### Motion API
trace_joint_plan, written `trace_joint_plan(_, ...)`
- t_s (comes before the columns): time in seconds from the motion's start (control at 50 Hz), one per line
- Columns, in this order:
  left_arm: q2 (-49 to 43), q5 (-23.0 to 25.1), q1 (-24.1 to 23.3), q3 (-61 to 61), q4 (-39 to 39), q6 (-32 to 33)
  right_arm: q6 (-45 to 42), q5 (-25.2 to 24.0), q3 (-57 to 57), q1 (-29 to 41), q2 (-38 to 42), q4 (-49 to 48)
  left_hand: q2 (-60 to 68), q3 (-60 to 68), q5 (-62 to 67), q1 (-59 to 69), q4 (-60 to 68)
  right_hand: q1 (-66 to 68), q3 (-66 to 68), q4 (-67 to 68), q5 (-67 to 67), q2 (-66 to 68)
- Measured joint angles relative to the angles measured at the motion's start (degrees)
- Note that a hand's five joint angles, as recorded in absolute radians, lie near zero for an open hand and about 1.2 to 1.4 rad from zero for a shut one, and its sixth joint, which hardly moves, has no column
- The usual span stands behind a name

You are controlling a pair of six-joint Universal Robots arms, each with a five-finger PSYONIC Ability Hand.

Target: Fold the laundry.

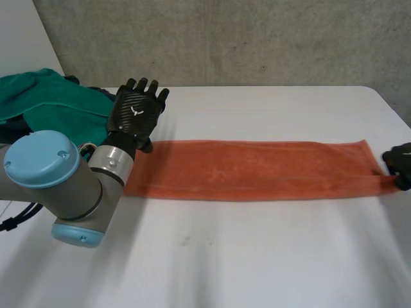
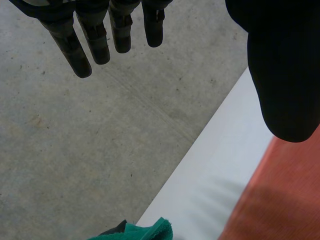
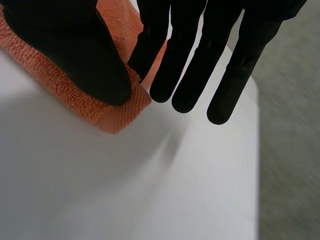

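Where right robot hand [image 3: 75, 50] pinches, towel corner [image 3: 112, 114] half-covered.

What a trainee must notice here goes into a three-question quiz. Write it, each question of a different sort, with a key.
1. True or false: the left hand grips the orange towel.
2. Choose one: the right hand pinches the towel at A) its middle, B) an end corner, C) nowhere.
3. Fill in: the cloth heap by the left hand is ____ in colour.

Key
1. False: its fingers are straight and hold nothing.
2. B.
3. Green.
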Motion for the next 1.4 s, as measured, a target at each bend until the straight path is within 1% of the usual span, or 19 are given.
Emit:
trace_joint_plan(0.08, 0.8, -0.1, 0.2, -0.3, 0.0, 0.1, -2.2, 3.5, -1.2, -2.8, -0.4, -0.7, 0.0, 0.0, 0.0, 0.0, 0.0, 0.0, 0.1, 0.2, 0.1, 0.0)
trace_joint_plan(0.18, 2.7, -0.2, 0.7, -1.2, -0.1, 0.0, -9.8, 6.8, -2.4, -6.0, -2.2, -1.2, 0.0, 0.0, 0.0, 0.0, 0.0, 0.0, 0.1, 0.2, 0.1, 0.0)
trace_joint_plan(0.32, 4.8, -0.2, 1.6, -2.8, -0.1, -0.2, -15.4, 6.9, -2.1, -3.8, -5.1, -4.0, 0.0, 0.0, 0.0, 0.0, 0.0, 0.0, 0.2, 0.2, 0.5, 0.0)
trace_joint_plan(0.4, 5.8, -0.2, 1.8, -3.7, -0.2, -0.2, -13.7, 4.8, -0.9, 4.7, -8.4, -7.2, 0.0, 0.0, 0.0, 0.0, 0.0, 0.0, 0.2, 0.2, 0.5, 0.0)
trace_joint_plan(0.54, 7.2, -0.3, 1.8, -5.1, -0.1, -0.3, -11.1, -2.1, 1.5, 27.3, -11.2, -15.4, 0.0, 0.0, 0.0, 0.0, 0.0, 0.0, 0.2, 0.3, 0.5, 0.0)
trace_joint_plan(0.6, 7.6, -0.4, 1.8, -5.7, -0.1, -0.2, -11.3, -4.1, 1.0, 36.3, -9.3, -19.1, 0.0, 0.0, 0.0, 0.0, 0.0, 0.0, 0.2, 0.3, 0.5, 0.0)
trace_joint_plan(0.64, 7.7, -0.4, 1.8, -5.9, -0.1, -0.2, -11.6, -4.7, 0.2, 39.8, -7.6, -20.3, 0.0, 0.0, 0.0, 0.0, 0.0, 0.0, 0.2, 0.3, 0.5, 0.0)
trace_joint_plan(0.68, 7.8, -0.4, 1.8, -6.2, -0.1, -0.2, -12.1, -5.3, -2.3, 46.4, -2.7, -21.9, 0.0, 0.0, 0.0, 0.0, 0.0, 0.0, 0.2, 0.3, 0.5, 0.0)
trace_joint_plan(0.76, 7.7, -0.4, 1.8, -6.5, -0.2, -0.2, -12.7, -5.3, -6.3, 52.5, 4.7, -21.5, 0.0, 0.0, 0.0, 0.0, 0.0, 0.0, 0.2, 0.3, 0.5, 0.0)
trace_joint_plan(0.8, 7.7, -0.4, 1.9, -6.7, -0.2, -0.1, -13.2, -4.9, -8.5, 54.8, 8.5, -20.3, 0.0, 0.0, 0.0, 0.0, 0.0, -3.7, -6.1, -6.3, -4.9, -6.1)
trace_joint_plan(0.84, 7.7, -0.4, 2.0, -6.8, -0.2, -0.1, -13.6, -4.2, -9.8, 55.9, 10.7, -19.2, 0.0, 0.0, 0.0, 0.0, 0.0, -25.7, -28.7, -28.9, -28.0, -29.4)
trace_joint_plan(0.86, 7.7, -0.4, 2.0, -6.8, -0.2, -0.1, -13.8, -3.6, -10.3, 56.3, 11.4, -18.6, 0.0, 0.0, 0.0, 0.0, 0.0, -37.1, -38.7, -39.0, -38.7, -39.9)
trace_joint_plan(0.9, 7.8, -0.5, 2.1, -6.8, -0.2, -0.1, -13.5, -1.7, -10.6, 56.5, 11.4, -17.8, 0.0, 0.0, 0.0, 0.0, 0.0, -48.5, -52.2, -52.1, -50.5, -53.0)
trace_joint_plan(0.94, 8.0, -0.5, 2.1, -6.7, -0.2, -0.1, -12.3, 1.4, -10.1, 56.2, 9.8, -17.0, 0.0, 0.0, 0.0, 0.0, 0.0, -50.1, -55.8, -56.1, -53.3, -55.6)
trace_joint_plan(1.04, 8.2, -0.4, 1.6, -5.8, -0.2, -0.2, -2.0, 8.5, -5.9, 51.9, 1.8, -14.5, 0.0, 0.0, 0.0, 0.0, 0.0, -50.1, -55.9, -56.3, -53.3, -55.6)
trace_joint_plan(1.14, 8.1, -0.3, -0.8, -4.3, -0.2, -0.8, 10.0, 10.8, -0.8, 45.6, -4.9, -8.3, 0.0, 0.0, 0.0, 0.0, 0.0, -50.1, -55.9, -56.3, -53.3, -55.6)
trace_joint_plan(1.2, 7.3, -0.1, -3.4, -3.2, -0.2, -2.1, 14.0, 10.6, 2.2, 42.1, -6.5, -5.2, 0.0, 0.0, 0.0, 0.0, 0.0, -50.1, -55.9, -56.3, -53.3, -55.6)
trace_joint_plan(1.3, 2.5, 0.1, -8.4, 0.8, -0.3, -5.3, 14.4, 10.0, 7.3, 37.0, -7.2, -4.9, 0.0, 0.0, 0.0, 0.0, 0.0, -49.9, -55.1, -55.4, -52.7, -55.4)
trace_joint_plan(1.4, -7.5, 0.1, -12.6, 9.1, -1.7, -7.3, 11.9, 10.0, 11.5, 34.1, -7.1, -8.3, 0.0, 0.0, 0.0, 0.0, 0.0, -48.5, -52.1, -52.6, -50.0, -52.1)
